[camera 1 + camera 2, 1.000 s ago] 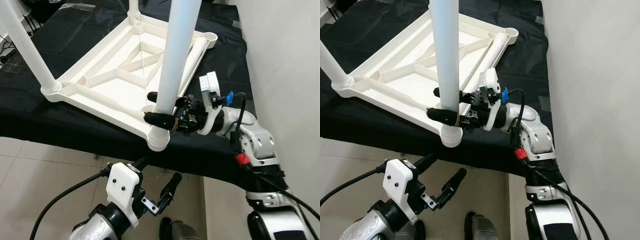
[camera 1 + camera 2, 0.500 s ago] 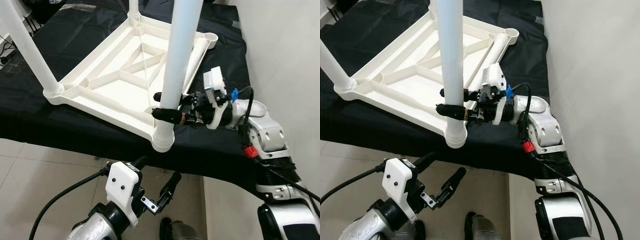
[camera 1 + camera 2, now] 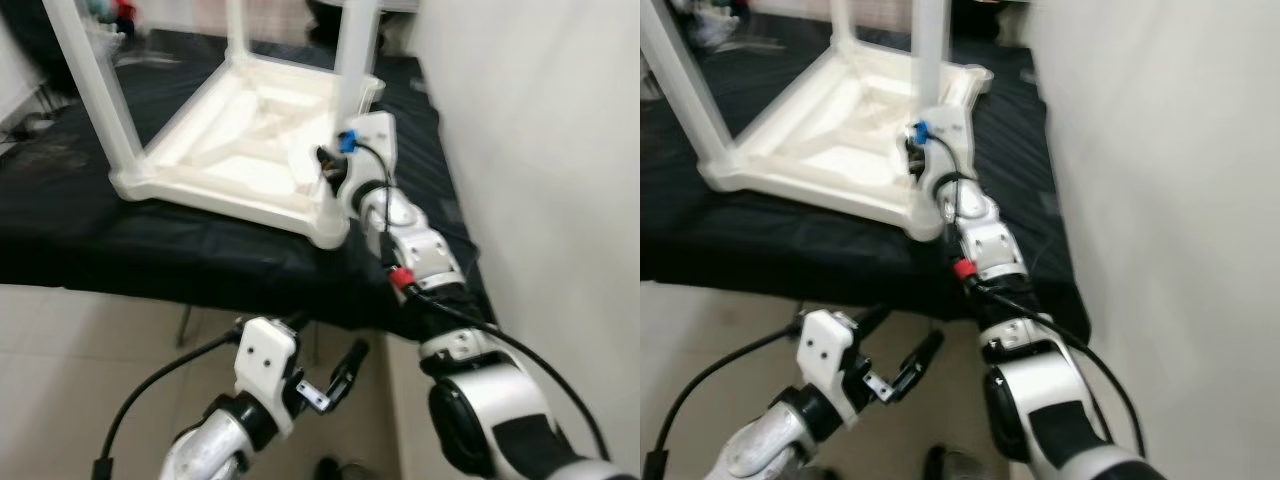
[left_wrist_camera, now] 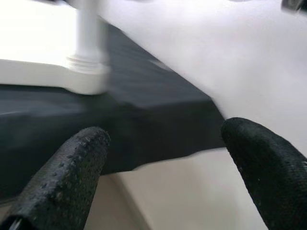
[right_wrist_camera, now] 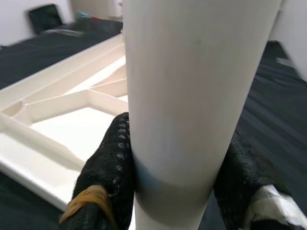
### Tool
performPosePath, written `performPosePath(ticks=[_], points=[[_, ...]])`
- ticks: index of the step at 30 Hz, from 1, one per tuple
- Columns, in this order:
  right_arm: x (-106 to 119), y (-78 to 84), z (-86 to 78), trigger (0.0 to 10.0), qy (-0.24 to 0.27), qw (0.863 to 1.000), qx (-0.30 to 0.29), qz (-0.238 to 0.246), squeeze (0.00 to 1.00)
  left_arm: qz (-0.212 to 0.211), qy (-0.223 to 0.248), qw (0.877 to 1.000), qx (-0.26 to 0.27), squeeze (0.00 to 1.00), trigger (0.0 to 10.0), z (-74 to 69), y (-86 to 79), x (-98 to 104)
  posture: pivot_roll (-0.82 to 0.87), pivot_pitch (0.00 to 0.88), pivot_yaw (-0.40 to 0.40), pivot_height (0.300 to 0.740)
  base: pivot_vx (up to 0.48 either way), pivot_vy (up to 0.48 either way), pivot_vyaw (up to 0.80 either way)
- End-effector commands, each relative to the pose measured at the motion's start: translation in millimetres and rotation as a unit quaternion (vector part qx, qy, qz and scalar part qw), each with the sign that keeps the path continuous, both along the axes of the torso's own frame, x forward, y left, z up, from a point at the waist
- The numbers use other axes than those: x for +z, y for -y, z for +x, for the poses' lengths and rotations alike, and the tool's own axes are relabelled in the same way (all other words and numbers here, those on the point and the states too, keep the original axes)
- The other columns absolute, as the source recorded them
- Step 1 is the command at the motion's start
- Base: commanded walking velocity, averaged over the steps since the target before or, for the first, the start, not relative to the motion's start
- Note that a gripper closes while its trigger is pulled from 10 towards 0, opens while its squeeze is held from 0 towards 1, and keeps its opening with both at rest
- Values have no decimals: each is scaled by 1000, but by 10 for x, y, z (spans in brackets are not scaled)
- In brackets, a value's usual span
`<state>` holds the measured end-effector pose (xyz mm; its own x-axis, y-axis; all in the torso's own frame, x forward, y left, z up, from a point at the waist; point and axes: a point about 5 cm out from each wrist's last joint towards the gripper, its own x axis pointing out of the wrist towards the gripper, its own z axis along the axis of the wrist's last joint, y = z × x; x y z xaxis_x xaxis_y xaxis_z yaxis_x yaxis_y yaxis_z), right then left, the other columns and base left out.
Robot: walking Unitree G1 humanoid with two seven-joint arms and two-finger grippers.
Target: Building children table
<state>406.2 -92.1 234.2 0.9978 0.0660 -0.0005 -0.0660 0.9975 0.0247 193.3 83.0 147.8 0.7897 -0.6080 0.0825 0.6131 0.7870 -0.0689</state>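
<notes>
Now, by part:
Tabletop [image 3: 235, 150]: white, upside down on a black cloth [image 3: 90, 235].
Leg [image 5: 192, 96]: upright in the tabletop's near right corner.
Right gripper [image 5: 175, 184]: clamped around that leg, low down.
Left gripper [image 4: 163, 177]: spread apart, holding nothing, below the cloth's edge, over the floor [image 3: 70, 370].

A white plastic tabletop [image 3: 235, 120] with white legs [image 5: 192, 96] is lying on a black cloth [image 3: 90, 230], the right gripper [image 5: 175, 177] showing black dotted fingers [image 5: 112, 163], one wearing a yellow band and the other white tape. The silver right arm [image 3: 420, 250] is bearing a blue tab and red collar, above pale beige floor tiles [image 3: 80, 370].
</notes>
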Motion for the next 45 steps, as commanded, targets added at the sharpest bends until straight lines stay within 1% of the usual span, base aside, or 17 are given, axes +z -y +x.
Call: performPosePath(ticks=[1, 5, 6, 7, 9, 10, 11, 12, 28, 32, 35, 37, 38, 39, 40, 41, 45], points=[[40, -156, 4, 0, 4, 1000, 8, -4, 0, 11, -10, 1000, 9, 0, 10000, 36, -27, -95, 76, 22, -151, 740, 0, 0, 0], [-24, -328, -54, 0, -17, 999, 27, 19, 0, 17, -6, 1000, 15, 0, 10000, 153, -76, -127, 52, 2, -116, 740, 0, 0, 0], [-42, -375, -71, 8824, -23, 999, 37, 19, 0, 18, -7, 1000, 14, 0, 10000, 171, -90, -132, 49, 1, -113, 740, 0, 0, 0], [-47, -415, -99, 10000, -22, 998, 57, 18, 0, 18, -9, 1000, 11, 0, 10000, 182, -103, -139, 39, 1, -102, 740, 0, 0, 0], [-57, -458, -111, 10000, -21, 998, 64, 19, 0, 18, -9, 1000, 9, 0, 10000, 192, -111, -149, 34, 1, -95, 740, 0, 0, 0], [-57, -478, -121, 10000, -16, 997, 72, 29, 694, 18, -10, 1000, 8, 0, 10000, 197, -119, -158, 32, 0, -92, 740, 0, 0, 0], [-57, -478, -121, 10000, -16, 997, 72, 29, 694, 18, -10, 1000, 8, 0, 10000, 197, -119, -158, 32, 0, -92, 740, 0, 0, 0], [-56, -454, -130, 10000, -9, 996, 78, 32, 1000, 19, -11, 1000, 7, 0, 10000, 202, -125, -165, 31, 0, -88, 740, 0, 0, 0], [-97, 103, -234, 10000, 65, 989, 129, 39, 1000, 19, -28, 999, 19, 0, 10000, 269, -183, -243, 11, 0, -69, 740, 0, 0, 0], [-159, 303, -361, 10000, 71, 985, 154, 23, 1000, 21, -27, 998, 56, 0, 10000, 332, -270, -232, -8, 0, -63, 740, 0, 0, 0], [-333, 613, -633, 10000, 72, 982, 176, -13, 1000, 34, -15, 994, 102, 0, 10000, 433, -383, -216, -38, 0, -49, 740, 0, 0, 0], [-372, 659, -691, 10000, 70, 981, 183, -16, 1000, 38, -13, 993, 108, 0, 10000, 455, -404, -214, -41, 0, -46, 740, 0, 0, 0], [-419, 699, -747, 10000, 66, 979, 189, -22, 698, 42, -12, 993, 112, 0, 10000, 483, -426, -216, -45, 0, -43, 740, 0, 0, 0], [-419, 699, -747, 10000, 66, 979, 189, -22, 698, 42, -12, 993, 112, 0, 10000, 483, -426, -216, -45, 0, -43, 740, 0, 0, 0], [-474, 741, -807, 10000, 57, 979, 193, -25, 259, 50, -9, 992, 115, 0, 10000, 510, -447, -214, -47, 0, -44, 740, 0, 0, 0], [-550, 784, -871, 10000, 44, 980, 190, -27, 0, 57, -6, 991, 119, 0, 10000, 536, -479, -208, -52, 0, -43, 740, 0, 0, 0], [-797, 896, -1012, 10000, 1, 988, 155, -29, 0, 69, -6, 988, 136, 0, 10000, 585, -572, -209, -63, 0, -44, 740, 0, 0, 0]])
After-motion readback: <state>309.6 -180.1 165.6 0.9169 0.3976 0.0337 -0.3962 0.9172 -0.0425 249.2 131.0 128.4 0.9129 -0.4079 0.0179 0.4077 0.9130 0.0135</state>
